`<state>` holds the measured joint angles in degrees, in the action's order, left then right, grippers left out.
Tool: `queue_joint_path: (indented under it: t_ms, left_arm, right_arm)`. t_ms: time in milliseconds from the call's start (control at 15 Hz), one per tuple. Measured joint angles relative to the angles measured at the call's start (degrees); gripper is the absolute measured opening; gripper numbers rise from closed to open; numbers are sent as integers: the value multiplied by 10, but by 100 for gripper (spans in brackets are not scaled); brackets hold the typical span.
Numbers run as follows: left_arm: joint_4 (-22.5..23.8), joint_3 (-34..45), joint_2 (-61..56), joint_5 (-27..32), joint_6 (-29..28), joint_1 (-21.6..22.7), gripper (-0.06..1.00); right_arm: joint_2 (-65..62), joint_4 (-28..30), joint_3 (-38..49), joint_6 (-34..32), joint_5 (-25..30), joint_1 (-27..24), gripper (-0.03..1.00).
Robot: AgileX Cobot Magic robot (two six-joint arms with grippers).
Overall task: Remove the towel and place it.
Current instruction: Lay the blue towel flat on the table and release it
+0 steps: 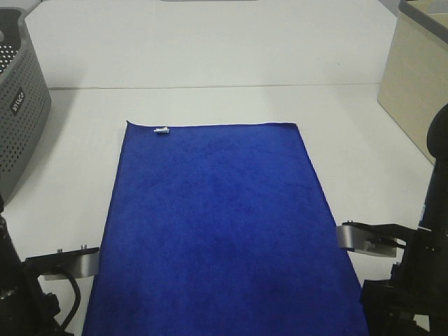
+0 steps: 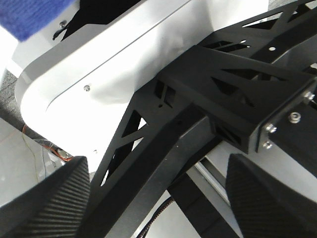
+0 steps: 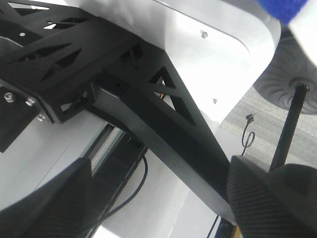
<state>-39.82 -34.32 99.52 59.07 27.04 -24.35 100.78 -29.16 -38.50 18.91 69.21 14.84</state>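
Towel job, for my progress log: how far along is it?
Looks done: the towel lies spread flat on the table, outside the grey basket. In hand: nothing; the left end effector and right end effector stand open beside its near end. Left: seemingly only pulling the arms away.

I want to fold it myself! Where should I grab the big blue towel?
Probably the two near corners, coming from the near side. The towel lies flat and smooth on the table, so its middle offers nothing to pinch, while its near end seems to reach the table's front edge.
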Motion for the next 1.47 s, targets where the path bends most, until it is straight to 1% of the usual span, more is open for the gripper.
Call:
queue_joint_path:
  t_ms: [267,400,467,533,600,733,800,867,1000,1067,1267,1333,1467]
  left_arm:
    - [6,-73,0,37,-1,0,72]
    - [23,-128,1,40,-14,0,72]
    - [41,-161,1,40,-29,0,72]
    - [69,-195,1,35,-46,1,72]
    - [84,-215,1,33,-57,1,72]
    - [146,-292,1,30,-104,10,72]
    - [172,-329,2,30,-122,25,72]
    - [187,-362,2,29,-131,43,72]
    - [195,-424,12,26,-135,83,72]
    - [196,-449,24,22,-135,103,72]
    - [198,-517,88,22,-133,150,72]
    - [199,-540,113,22,-129,160,72]
    - [199,-590,166,22,-128,167,72]
  right_arm:
    - [-7,1,-80,-18,2,0,74]
    - [-26,4,-127,-28,3,-1,74]
    - [-31,6,-156,-32,3,-1,74]
    - [-34,6,-183,-35,-1,-5,74]
    - [-34,5,-199,-36,-4,-8,74]
    - [-33,-3,-260,-40,-13,-39,74]
    - [-29,-11,-296,-40,-14,-66,74]
    - [-22,-18,-333,-40,-13,-93,74]
    - [-4,-21,-395,-40,-10,-132,74]
    - [6,-21,-426,-37,-10,-141,74]
    - [50,-18,-509,-30,-9,-142,74]
    - [71,-18,-540,-30,-9,-142,74]
    - [123,-15,-596,-29,1,-142,74]
